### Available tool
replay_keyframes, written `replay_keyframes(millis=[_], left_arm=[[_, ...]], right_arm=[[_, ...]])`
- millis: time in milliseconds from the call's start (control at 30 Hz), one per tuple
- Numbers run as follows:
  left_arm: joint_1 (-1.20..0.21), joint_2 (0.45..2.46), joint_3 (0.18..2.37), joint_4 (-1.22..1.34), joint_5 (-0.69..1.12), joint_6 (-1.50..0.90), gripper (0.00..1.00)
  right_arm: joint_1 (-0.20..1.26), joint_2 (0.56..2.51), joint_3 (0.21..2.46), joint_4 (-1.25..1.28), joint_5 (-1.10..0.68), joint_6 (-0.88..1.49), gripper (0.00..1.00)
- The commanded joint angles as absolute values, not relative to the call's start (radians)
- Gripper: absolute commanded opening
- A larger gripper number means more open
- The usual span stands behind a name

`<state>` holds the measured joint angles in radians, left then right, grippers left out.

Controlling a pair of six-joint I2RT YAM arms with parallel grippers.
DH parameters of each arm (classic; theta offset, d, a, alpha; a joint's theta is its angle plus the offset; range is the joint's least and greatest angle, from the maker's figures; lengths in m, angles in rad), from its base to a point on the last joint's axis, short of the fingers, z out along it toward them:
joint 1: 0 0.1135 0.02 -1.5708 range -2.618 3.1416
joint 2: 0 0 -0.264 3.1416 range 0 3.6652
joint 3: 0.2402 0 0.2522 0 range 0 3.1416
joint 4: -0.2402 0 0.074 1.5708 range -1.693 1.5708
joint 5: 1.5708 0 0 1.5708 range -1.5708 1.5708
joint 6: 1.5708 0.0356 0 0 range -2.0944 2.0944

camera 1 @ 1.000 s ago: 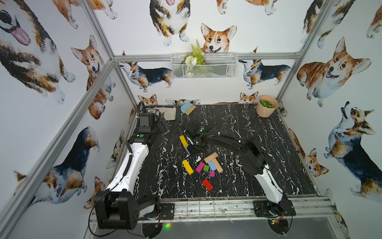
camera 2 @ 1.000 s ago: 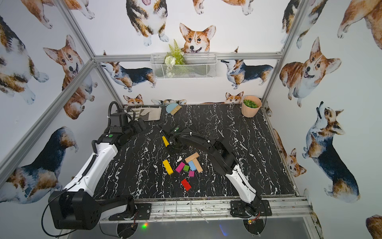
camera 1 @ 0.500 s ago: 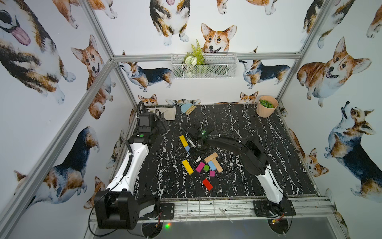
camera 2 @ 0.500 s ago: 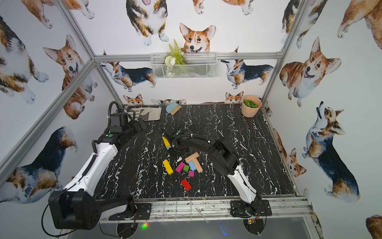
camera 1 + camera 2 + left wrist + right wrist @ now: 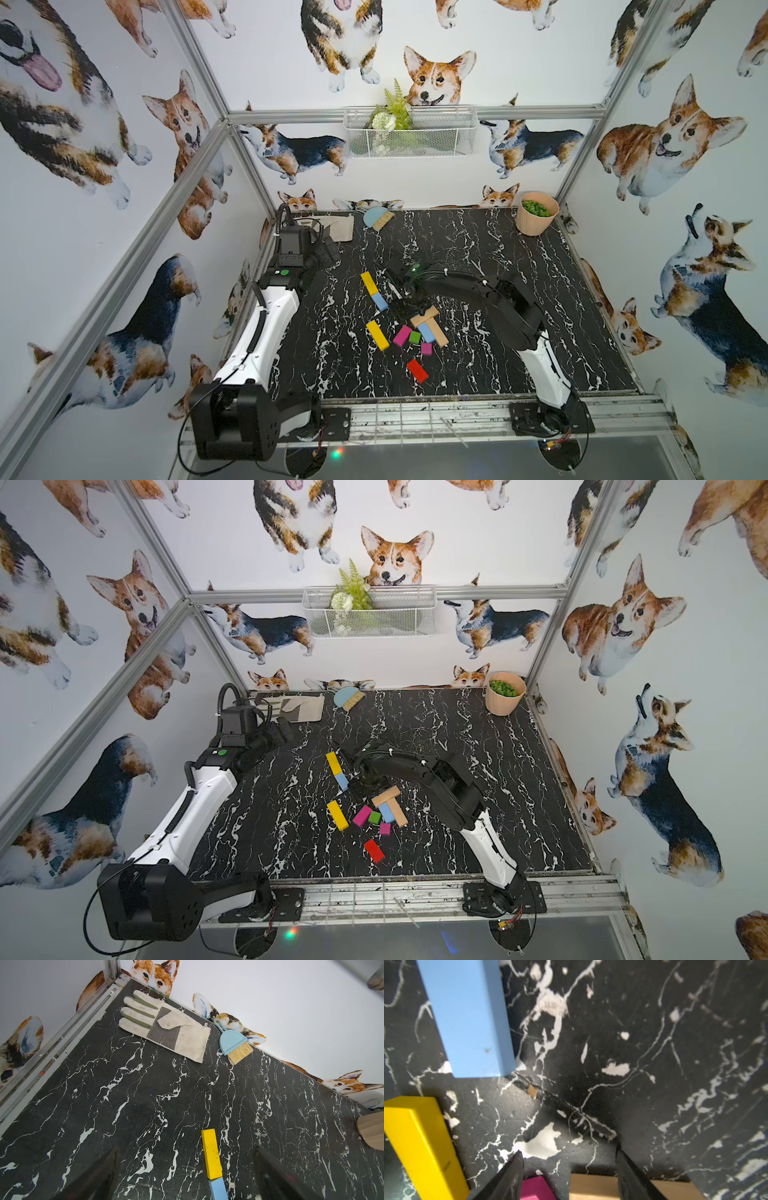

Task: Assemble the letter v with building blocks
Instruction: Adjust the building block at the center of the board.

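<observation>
— Left gripper?
— Jaws spread wide, empty. A yellow bar lies ahead of them, with a light blue block touching its end.
— Right gripper?
— Jaws apart over bare table, with a magenta block and a tan block just behind the tips.

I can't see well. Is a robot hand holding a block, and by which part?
No. The left hand and the right hand are both open and empty.

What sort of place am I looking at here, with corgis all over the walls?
Probably a robot lab test cell: a left arm and right arm mounted on a front rail, a marble-look tabletop boxed in by aluminium framing, and staged props like building blocks.
</observation>
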<state>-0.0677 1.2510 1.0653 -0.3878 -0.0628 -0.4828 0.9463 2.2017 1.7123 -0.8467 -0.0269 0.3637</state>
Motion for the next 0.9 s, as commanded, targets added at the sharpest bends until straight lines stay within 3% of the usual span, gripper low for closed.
replay_keyframes(millis=[0,867], left_arm=[[-0.066,1.253,1.062,-0.365,-0.069,-0.481,1.00],[-0.065,1.258,1.066,-0.364,-0.063,-0.480,1.00]], right_arm=[[0.944,2.176,1.657,-0.854,-0.038,0.351,0.71],[0.946,1.977,1.337,-0.814,-0.052,0.390,0.70]])
